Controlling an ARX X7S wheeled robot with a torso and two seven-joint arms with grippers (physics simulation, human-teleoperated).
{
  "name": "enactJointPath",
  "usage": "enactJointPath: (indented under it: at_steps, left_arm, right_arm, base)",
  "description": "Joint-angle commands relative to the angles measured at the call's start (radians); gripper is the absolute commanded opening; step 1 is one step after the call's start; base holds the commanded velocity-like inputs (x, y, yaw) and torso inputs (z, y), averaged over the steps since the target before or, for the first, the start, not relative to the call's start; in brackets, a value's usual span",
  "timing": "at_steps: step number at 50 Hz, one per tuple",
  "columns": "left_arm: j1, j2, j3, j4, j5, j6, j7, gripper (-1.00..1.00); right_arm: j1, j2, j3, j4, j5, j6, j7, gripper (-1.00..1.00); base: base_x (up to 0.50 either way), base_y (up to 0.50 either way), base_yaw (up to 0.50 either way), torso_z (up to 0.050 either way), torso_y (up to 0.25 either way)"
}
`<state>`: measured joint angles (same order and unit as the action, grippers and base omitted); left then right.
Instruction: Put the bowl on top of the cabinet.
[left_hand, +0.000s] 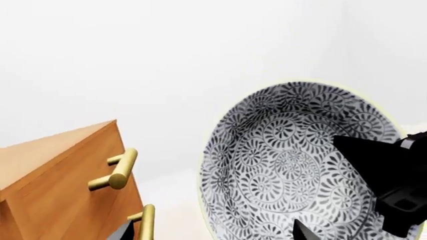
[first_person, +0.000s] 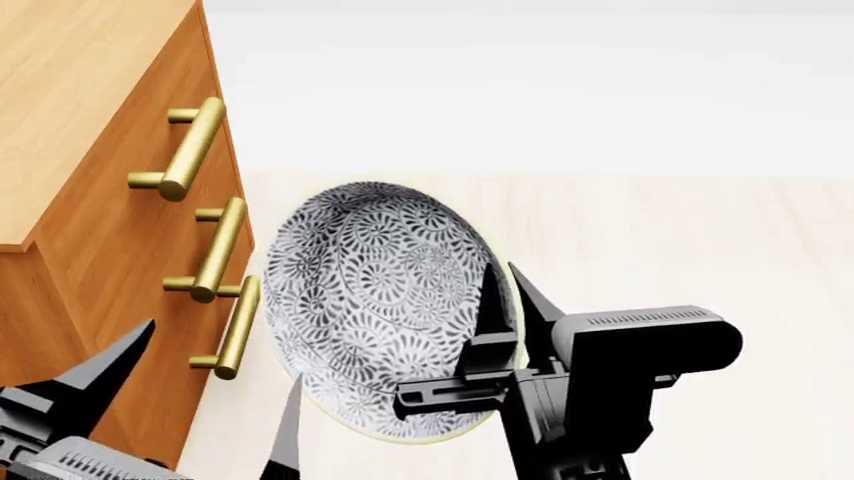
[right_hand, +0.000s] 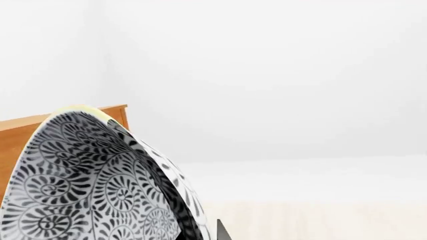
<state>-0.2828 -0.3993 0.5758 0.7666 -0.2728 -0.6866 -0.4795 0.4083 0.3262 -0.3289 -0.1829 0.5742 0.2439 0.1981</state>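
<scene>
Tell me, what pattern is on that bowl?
Dense dark grey floral swirls on white, pale rim; the bowl shows best in the left wrist view.

In the head view, the right gripper sits at lower centre, its two black pointed fingers set close together and pinching the bowl by its rim. The left gripper at lower left has fingers spread wide, holding nothing.
</scene>
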Motion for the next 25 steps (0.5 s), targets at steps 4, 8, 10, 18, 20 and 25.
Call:
enactJointPath:
  at_steps: [4, 8, 10, 18, 20, 25]
  left_arm:
    - [-0.055, 0.019, -0.012, -0.027, -0.031, -0.037, 0.018, 1.0]
    - [-0.076, 0.026, -0.042, -0.023, -0.097, -0.065, 0.053, 1.0]
    - [-0.079, 0.028, -0.056, -0.025, -0.123, -0.068, 0.066, 1.0]
    - [-0.079, 0.029, -0.074, -0.038, -0.161, -0.066, 0.087, 1.0]
    - [-0.079, 0.028, -0.073, -0.037, -0.159, -0.066, 0.084, 1.0]
    - [-0.075, 0.022, -0.081, -0.044, -0.16, -0.06, 0.083, 1.0]
  right_arm:
    - [0.002, 0.002, -0.004, -0.007, -0.01, -0.009, 0.015, -1.0]
    - [-0.004, 0.005, -0.007, -0.015, -0.012, -0.015, 0.012, -1.0]
    - [-0.009, 0.008, -0.006, -0.02, -0.008, -0.022, 0.005, -1.0]
    - [-0.02, 0.021, 0.004, -0.024, 0.015, -0.037, -0.02, -1.0]
    - [-0.024, 0.025, 0.003, -0.026, 0.018, -0.042, -0.028, -1.0]
    - [-0.031, 0.035, 0.01, -0.024, 0.024, -0.052, -0.039, -1.0]
  base:
    - [0.0, 0.0, 0.0, 0.0, 0.0]
    - [0.0, 0.0, 0.0, 0.0, 0.0]
    - [0.0, 0.0, 0.0, 0.0, 0.0]
    - [0.0, 0.0, 0.0, 0.0, 0.0]
    - [0.0, 0.0, 0.0, 0.0, 0.0]
    - [0.0, 0.0, 0.0, 0.0, 0.002]
